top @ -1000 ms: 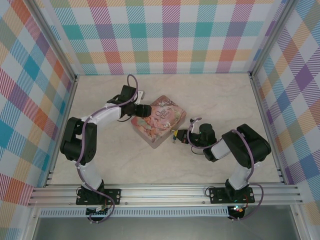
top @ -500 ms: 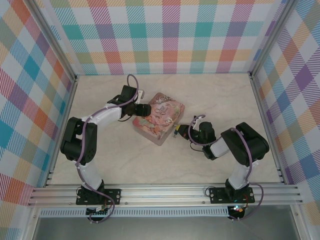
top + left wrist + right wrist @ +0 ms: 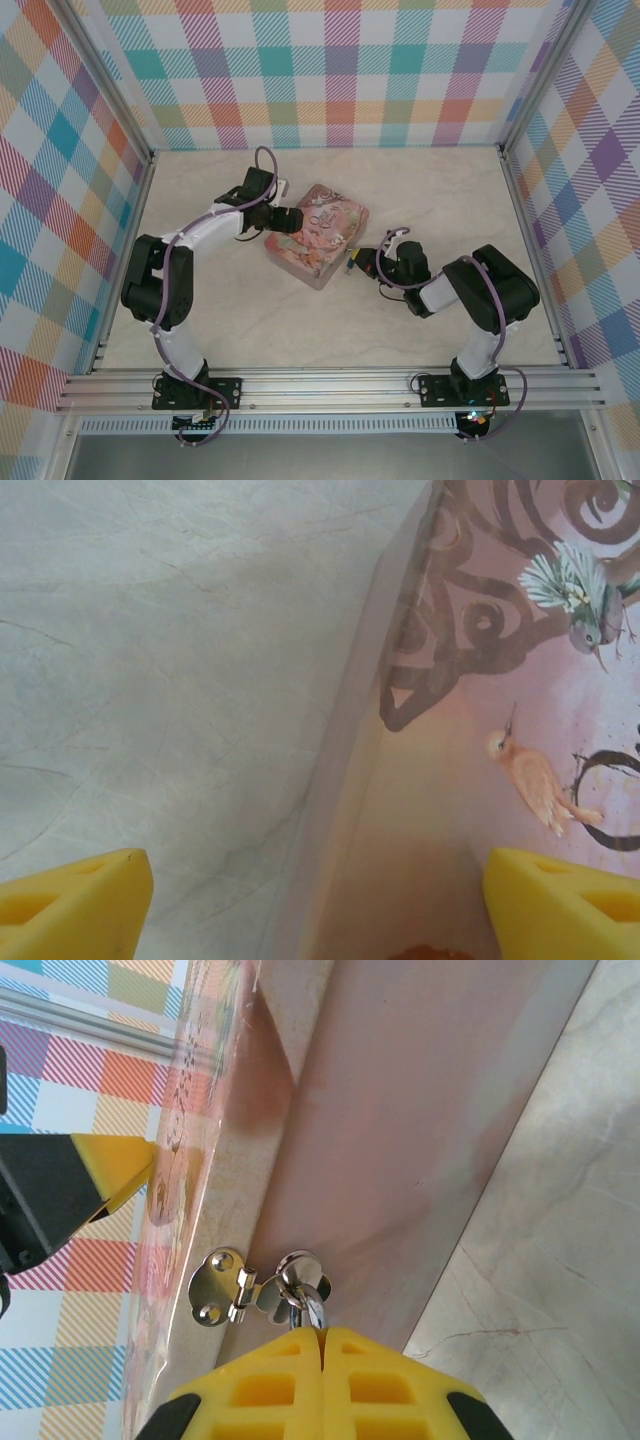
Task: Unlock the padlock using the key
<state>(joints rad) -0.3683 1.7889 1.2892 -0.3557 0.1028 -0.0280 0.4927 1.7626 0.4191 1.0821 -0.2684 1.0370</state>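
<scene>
A tiny padlock (image 3: 311,1307) hangs by its thin silvery shackle from the small silver latch (image 3: 228,1288) on the side wall of a pink rectangular tin box printed with birds and scrollwork (image 3: 325,228). In the right wrist view the shackle can be made out. The lock's body is hidden behind yellow fingertips. The right claw (image 3: 322,1336) sits right at the lock, its two yellow fingers pressed flat together with no gap. Their tips meet the near end of the shackle. Whether anything thin is pinched in the seam cannot be told.

The right arm (image 3: 470,290) rises from its base at the near right and folds sharply at the elbow. Its forearm lies low and reaches left to the tin's right-hand edge. The left arm (image 3: 170,280) rises from the near left with its elbow out to the left. Its forearm stretches forward and right to the tin's left side. The left claw (image 3: 295,219) stands wide apart, clamped on nothing. In its wrist view one yellow fingertip (image 3: 70,900) hovers over bare bench and the other over the tin's lid, with the tin's edge running between them. This claw is across the tin from the padlock.

Counted: one padlock, one latch, one tin, two arms, two claws. The tin lies turned at an angle near the middle of a pale marbled bench (image 3: 440,200), enclosed by pastel plaid walls (image 3: 340,70).
</scene>
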